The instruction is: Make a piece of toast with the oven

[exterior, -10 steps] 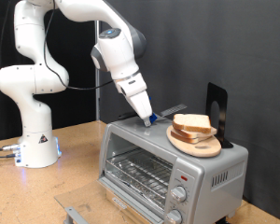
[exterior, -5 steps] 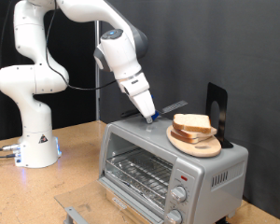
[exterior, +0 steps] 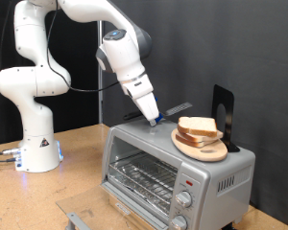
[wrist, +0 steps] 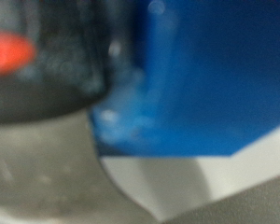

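Observation:
The silver toaster oven [exterior: 213,171] stands on the wooden table at the exterior view's right, its wire rack [exterior: 144,174] showing at the front, with two knobs and a red light at its right. Two slices of pale toast bread [exterior: 197,126] lie stacked on a round wooden plate [exterior: 204,147] on the oven's top. My gripper [exterior: 155,120] points down at the oven's top near its back edge, left of the plate, blue fingertips touching or just above the surface. The wrist view is a close blur of blue, black and a red spot; no bread shows in it.
A black upright stand [exterior: 222,110] stands on the oven's top behind the plate, and a dark flat strip [exterior: 178,111] is held in the gripper. The robot's white base [exterior: 36,144] is at the left. A grey object [exterior: 75,219] lies at the table's front edge.
The gripper has shifted very slightly over the oven's top since one second ago. The bread and plate have not moved.

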Robot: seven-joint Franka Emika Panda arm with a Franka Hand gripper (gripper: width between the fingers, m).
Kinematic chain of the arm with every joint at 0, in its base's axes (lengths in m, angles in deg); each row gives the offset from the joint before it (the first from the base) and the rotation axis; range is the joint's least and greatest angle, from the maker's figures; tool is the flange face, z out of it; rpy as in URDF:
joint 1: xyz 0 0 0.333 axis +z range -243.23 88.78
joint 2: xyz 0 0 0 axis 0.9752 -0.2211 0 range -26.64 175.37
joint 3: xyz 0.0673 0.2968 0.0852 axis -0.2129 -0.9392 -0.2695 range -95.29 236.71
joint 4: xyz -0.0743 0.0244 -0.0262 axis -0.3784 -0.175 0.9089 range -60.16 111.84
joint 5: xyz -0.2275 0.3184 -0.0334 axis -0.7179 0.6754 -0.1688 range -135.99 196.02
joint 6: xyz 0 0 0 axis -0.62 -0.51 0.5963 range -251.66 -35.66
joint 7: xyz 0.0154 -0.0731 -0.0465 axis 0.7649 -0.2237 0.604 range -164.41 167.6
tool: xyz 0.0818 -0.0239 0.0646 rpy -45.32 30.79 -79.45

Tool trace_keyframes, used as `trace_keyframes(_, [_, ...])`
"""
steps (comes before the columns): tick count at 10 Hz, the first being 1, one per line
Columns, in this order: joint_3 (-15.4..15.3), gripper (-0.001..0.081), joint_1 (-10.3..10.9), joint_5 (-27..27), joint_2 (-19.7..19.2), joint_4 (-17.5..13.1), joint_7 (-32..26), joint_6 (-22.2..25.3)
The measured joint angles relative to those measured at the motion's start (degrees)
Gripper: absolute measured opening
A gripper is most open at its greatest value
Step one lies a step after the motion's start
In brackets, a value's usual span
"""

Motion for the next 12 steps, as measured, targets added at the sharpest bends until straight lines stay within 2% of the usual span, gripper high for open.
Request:
trace_keyframes(3, [2.1,0.0482,-2.9,-4.5,1.7,-0.1,2.1,4.6])
trace_keyframes(5, [2.6,0.0484,-4.5,-6.5,2.2,-0.3,3.5,5.4])
trace_keyframes(6, [2.6,0.0694,-5.1,-7.3,2.2,-0.5,4.2,5.5])
trace_keyframes(7, [2.6,0.0777,-5.6,-7.7,2.2,-0.6,4.3,5.6])
trace_keyframes(9, [2.8,0.0799,-5.9,-7.8,2.2,-0.9,4.0,5.8])
trace_keyframes(12, [4.2,0.0805,-5.3,-6.3,2.2,-2.3,-1.2,7.8])
